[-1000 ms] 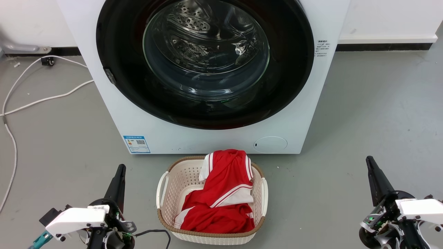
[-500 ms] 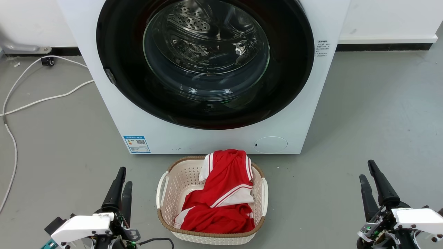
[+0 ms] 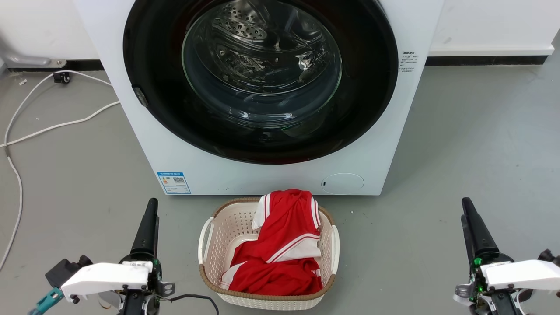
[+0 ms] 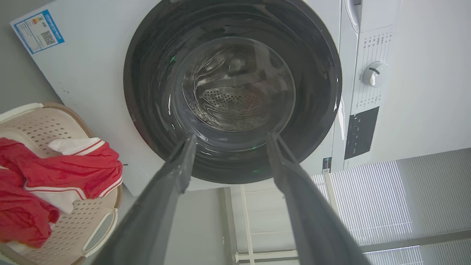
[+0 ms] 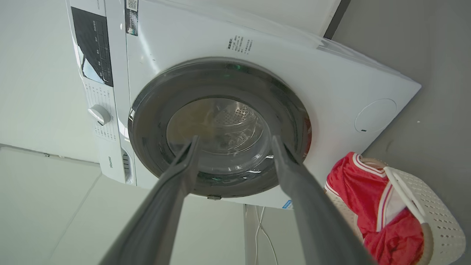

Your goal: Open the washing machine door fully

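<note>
Task not started: the large round glossy black washing machine door (image 3: pixel 260 78) with its clear glass bowl centre sits at 12 o'clock in the head view, shut flush on the white washing machine front (image 3: pixel 131 144), the small grey tab (image 3: pixel 139 96) at its 9 o'clock edge untouched. At 7 o'clock the left gripper (image 3: pixel 151 203) and at 5 o'clock the right gripper (image 3: pixel 466 202) hang well apart from it, fingers spread and empty in the wrist views, flanking a white perforated plastic basket (image 3: pixel 227 223) of red-and-white cloth (image 3: pixel 280 253) at 6 o'clock. All of it is left to do: reach in, catch the door edge, swing it fully out.

Glossy black door (image 3: pixel 372 87), white machine (image 3: pixel 218 175), red white-striped garment (image 3: pixel 280 258), cream perforated basket (image 3: pixel 227 227), grey floor (image 3: pixel 459 153).
</note>
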`<state>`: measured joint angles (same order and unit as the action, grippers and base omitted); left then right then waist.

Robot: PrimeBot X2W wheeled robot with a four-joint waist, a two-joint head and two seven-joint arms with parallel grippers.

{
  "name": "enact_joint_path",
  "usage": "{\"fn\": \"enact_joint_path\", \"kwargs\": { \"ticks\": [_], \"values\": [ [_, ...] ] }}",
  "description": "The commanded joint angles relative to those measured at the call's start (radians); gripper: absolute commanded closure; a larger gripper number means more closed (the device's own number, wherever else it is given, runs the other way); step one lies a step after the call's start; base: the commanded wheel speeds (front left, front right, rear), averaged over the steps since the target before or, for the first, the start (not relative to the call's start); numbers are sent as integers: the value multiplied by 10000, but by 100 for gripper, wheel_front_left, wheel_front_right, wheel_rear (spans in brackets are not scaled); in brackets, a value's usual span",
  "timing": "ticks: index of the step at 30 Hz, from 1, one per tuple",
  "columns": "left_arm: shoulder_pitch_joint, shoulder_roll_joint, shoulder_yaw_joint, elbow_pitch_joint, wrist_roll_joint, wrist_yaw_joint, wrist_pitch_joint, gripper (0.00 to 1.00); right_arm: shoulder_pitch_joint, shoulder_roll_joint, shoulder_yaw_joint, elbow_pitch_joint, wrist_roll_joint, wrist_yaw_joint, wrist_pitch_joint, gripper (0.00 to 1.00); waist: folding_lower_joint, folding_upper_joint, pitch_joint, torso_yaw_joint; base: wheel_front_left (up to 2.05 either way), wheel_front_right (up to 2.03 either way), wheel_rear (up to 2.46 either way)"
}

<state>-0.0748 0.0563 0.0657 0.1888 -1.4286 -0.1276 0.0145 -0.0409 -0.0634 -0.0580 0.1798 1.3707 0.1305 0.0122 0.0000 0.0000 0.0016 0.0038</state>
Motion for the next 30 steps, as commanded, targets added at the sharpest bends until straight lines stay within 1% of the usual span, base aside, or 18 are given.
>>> {"fn": "enact_joint_path", "kwargs": {
  "ticks": [1,7,12,20,30],
  "values": [
    [-162,42,-13,-283,407,-17,-86,0,-108,-20,27,-315,-528,2,-100,0,0,0,-2,3,0,0,0],
    [-93,34,-69,-610,2020,20,-324,0,-6,-6,196,-738,-2464,2,-335,0,0,0,-4,25,0,0,0],
    [-34,28,-217,-762,3243,95,-511,0,84,4,288,-898,-3801,2,-523,0,0,0,-9,46,0,0,0],
    [100,18,-455,-834,4759,103,-794,0,236,20,300,-996,-5519,2,-788,0,0,0,-42,71,0,0,0],
    [151,37,-595,-869,6558,243,-1112,0,396,40,388,-1158,-7306,2,-922,0,0,0,-79,93,0,0,0]
  ]
}}
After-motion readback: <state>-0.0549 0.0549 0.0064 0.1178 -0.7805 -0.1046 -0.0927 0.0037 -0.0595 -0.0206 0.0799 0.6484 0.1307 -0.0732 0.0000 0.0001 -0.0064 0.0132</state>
